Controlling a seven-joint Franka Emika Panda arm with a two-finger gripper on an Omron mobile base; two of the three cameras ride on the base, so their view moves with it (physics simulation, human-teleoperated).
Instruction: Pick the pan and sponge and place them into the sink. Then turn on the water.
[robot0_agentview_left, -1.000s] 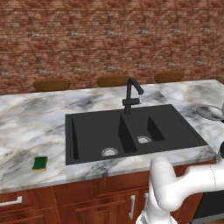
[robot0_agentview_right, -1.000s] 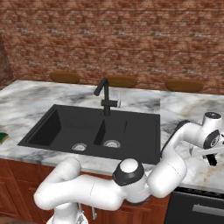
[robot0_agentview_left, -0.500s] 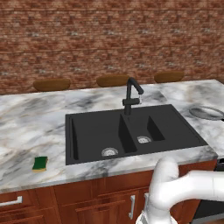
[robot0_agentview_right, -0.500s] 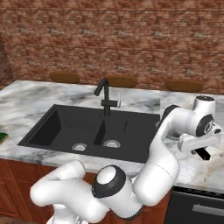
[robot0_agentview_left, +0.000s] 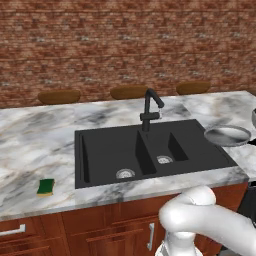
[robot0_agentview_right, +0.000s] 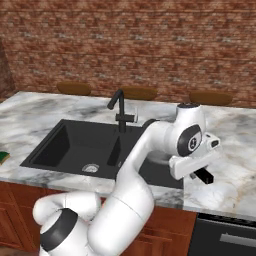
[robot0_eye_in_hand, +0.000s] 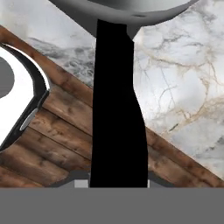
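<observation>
The silver-grey pan hovers just right of the black double-basin sink, over the marble counter. In the hand view its grey underside is at the top, and its black handle runs down into my gripper, which is shut on it. From the right base view my gripper sits at the sink's right rim, and the arm hides the pan's bowl. The green and yellow sponge lies on the counter left of the sink. No water runs from the black faucet.
Wooden cabinet fronts run below the counter edge, and a dark dishwasher stands at the lower right. Three wooden stool tops line the far side of the counter before a brick wall. Open marble lies left of the sink.
The pan has moved left along the counter toward the sink's right rim, carried by my gripper. My arm has swung left and risen with it. The sponge has stayed put.
</observation>
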